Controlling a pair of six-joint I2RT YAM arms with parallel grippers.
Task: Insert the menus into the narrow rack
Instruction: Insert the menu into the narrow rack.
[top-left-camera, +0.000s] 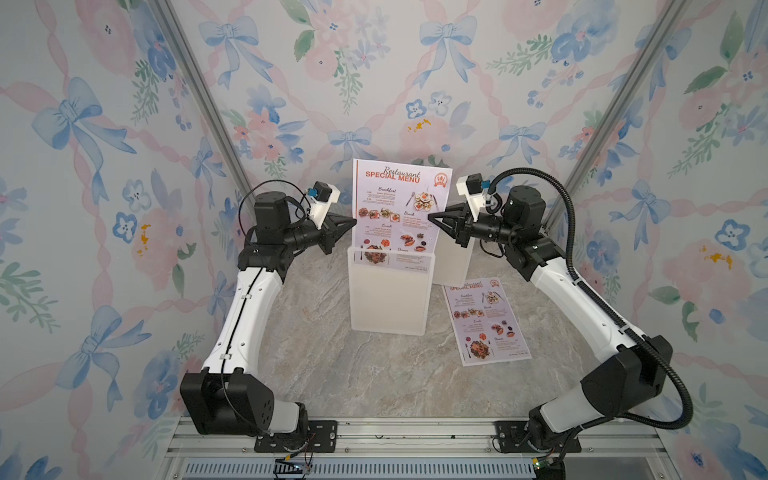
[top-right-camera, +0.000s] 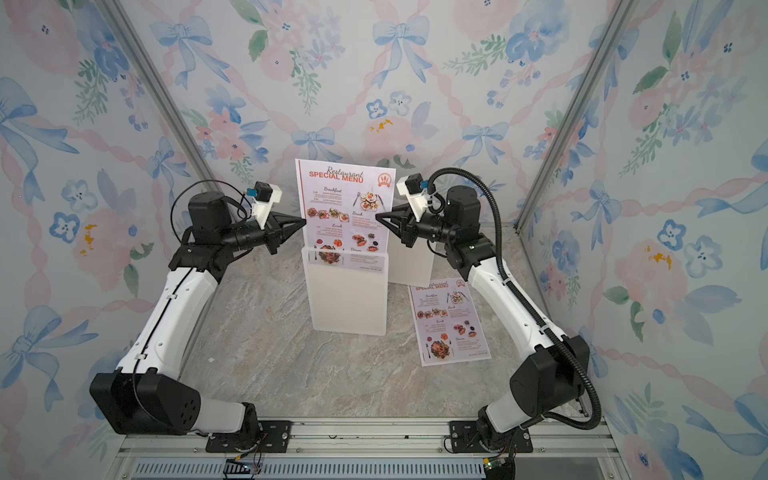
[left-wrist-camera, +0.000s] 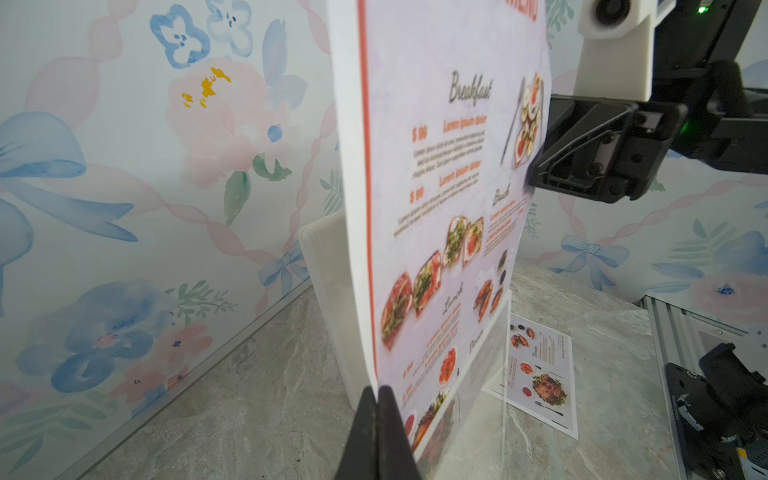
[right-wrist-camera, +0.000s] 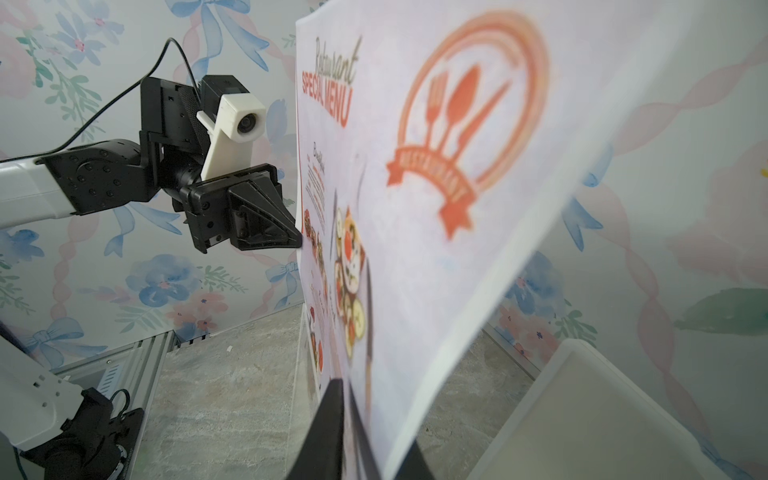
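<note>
One of the menus (top-left-camera: 399, 199) (top-right-camera: 345, 203) stands upright, its bottom edge down inside the narrow rack (top-left-camera: 388, 299) (top-right-camera: 349, 299), a frosted white stand with a clear front lip. My left gripper (top-left-camera: 354, 222) (left-wrist-camera: 377, 390) is shut on this menu's left edge. My right gripper (top-left-camera: 430, 217) (right-wrist-camera: 349, 384) is shut on its right edge, the sheet (right-wrist-camera: 457, 208) passing between the fingers. The sheet (left-wrist-camera: 449, 208) bows slightly between the two grips. The other menu (top-left-camera: 486, 320) (top-right-camera: 449, 320) (left-wrist-camera: 540, 374) lies flat, face up, on the table right of the rack.
A second white stand (top-left-camera: 453, 266) (right-wrist-camera: 602, 415) is behind and right of the rack, close under my right wrist. The marble tabletop (top-left-camera: 332, 365) is walled by floral panels on three sides. An aluminium rail (top-left-camera: 415, 436) with both arm bases runs along the front.
</note>
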